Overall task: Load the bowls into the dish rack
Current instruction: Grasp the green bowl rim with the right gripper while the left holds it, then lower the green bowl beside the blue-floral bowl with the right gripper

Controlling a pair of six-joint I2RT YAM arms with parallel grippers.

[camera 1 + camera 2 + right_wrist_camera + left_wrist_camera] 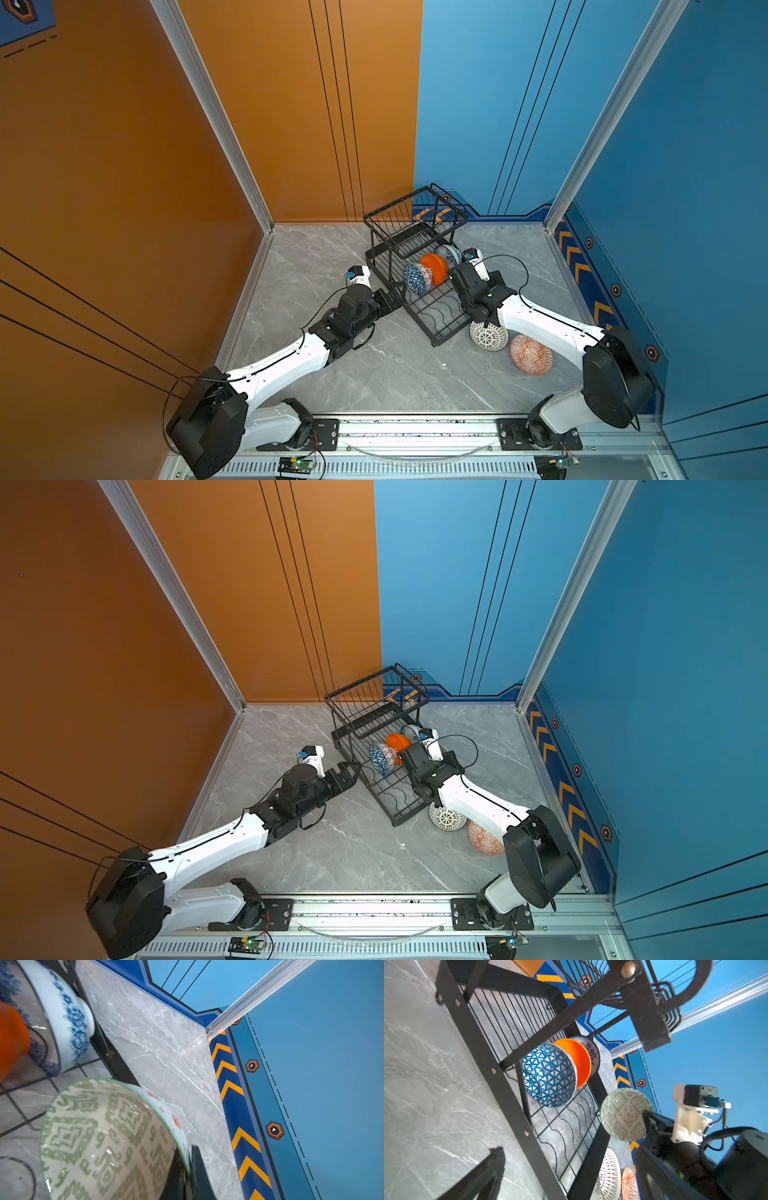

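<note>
Closest in, the red-orange patterned bowl (531, 354) lies on the marble surface (374, 374). The white lattice bowl (488, 336) is just beside it, right by the near corner of the dish rack (451, 333). Over on the left, the left tool (398, 296) is spread wide with nothing in it, tips up at the rack's long side rail. Across the rack, the right tool (185, 1153) is pinched tight on the rim of the pale green bowl (623, 1113), held on edge at the right rail above the lower tier. Beyond, three stand on edge in a row in the slot wires: the blue triangle bowl (415, 279), the orange bowl (435, 266) and the white-blue floral bowl (449, 252). The raised basket (382, 235) sits over the far end.
</note>
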